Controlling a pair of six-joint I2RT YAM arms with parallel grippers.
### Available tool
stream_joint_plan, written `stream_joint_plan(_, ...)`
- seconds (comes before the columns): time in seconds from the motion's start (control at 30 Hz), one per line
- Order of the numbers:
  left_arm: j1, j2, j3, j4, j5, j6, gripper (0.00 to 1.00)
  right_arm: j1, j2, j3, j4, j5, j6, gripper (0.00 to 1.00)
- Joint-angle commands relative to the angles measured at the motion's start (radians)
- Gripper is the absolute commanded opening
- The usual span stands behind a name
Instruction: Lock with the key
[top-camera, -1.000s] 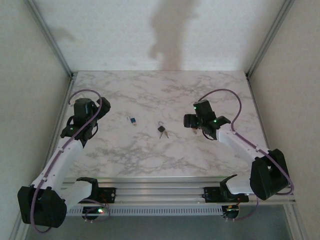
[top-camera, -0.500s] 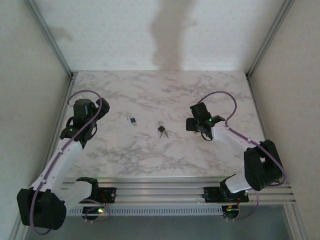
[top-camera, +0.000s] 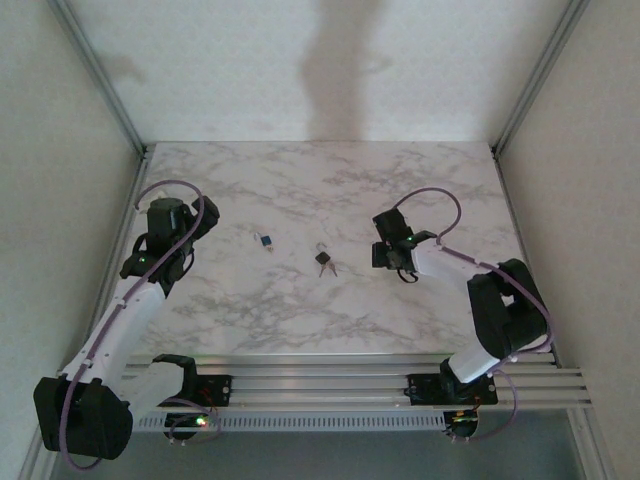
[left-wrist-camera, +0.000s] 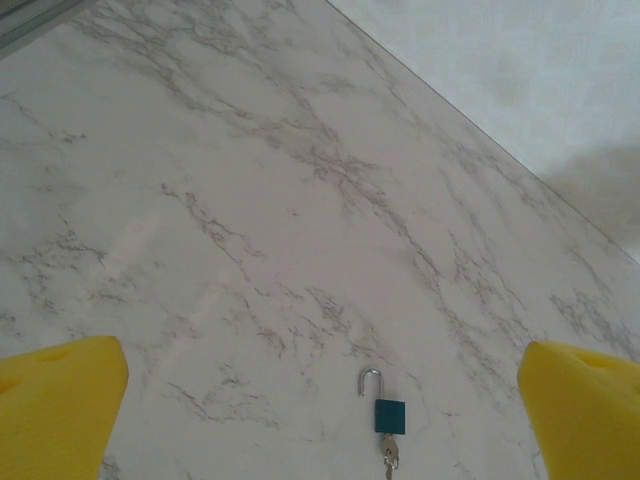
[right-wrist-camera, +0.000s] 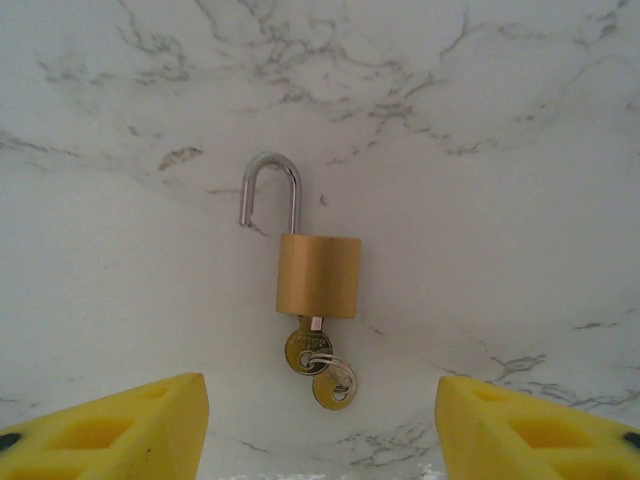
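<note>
A small black padlock (top-camera: 322, 258) lies mid-table with the key (top-camera: 331, 270), thin and pale, at its near end. My right gripper (right-wrist-camera: 320, 445) (top-camera: 386, 251) is to the right of that lock, low over a brass padlock (right-wrist-camera: 318, 275). The brass lock's shackle (right-wrist-camera: 270, 190) is open, with one key in its base and a second on a ring (right-wrist-camera: 333, 383). The yellow fingers (right-wrist-camera: 120, 430) stand apart on either side of those keys, touching nothing. My left gripper (left-wrist-camera: 322, 405) (top-camera: 190, 228) is wide open at the table's left, facing a blue padlock (left-wrist-camera: 389, 415) (top-camera: 265, 240) with an open shackle.
The marble tabletop (top-camera: 300, 190) is walled by white panels on three sides, with metal posts (top-camera: 100, 75) at the back corners. Purple cables (top-camera: 440, 200) loop over both arms. An aluminium rail (top-camera: 320, 375) runs along the near edge.
The right arm has swung left and folded lower, bringing its gripper closer to the brass padlock, and its jaws have narrowed. The left arm and all padlocks have stayed put.
</note>
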Motion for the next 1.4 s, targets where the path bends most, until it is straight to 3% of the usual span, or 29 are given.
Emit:
stream_joint_plan(0.0,-0.009,0.006,-0.004,-0.023,-0.023,0.022,1.0,0.006,0.03,0.023,-0.004,0.026,0.018,0.59)
stream_joint_plan(1.37,-0.006,0.032,0.008,-0.032,-0.003,0.025,1.0,-0.003,0.181,0.114,-0.015,0.092,0.011,0.4)
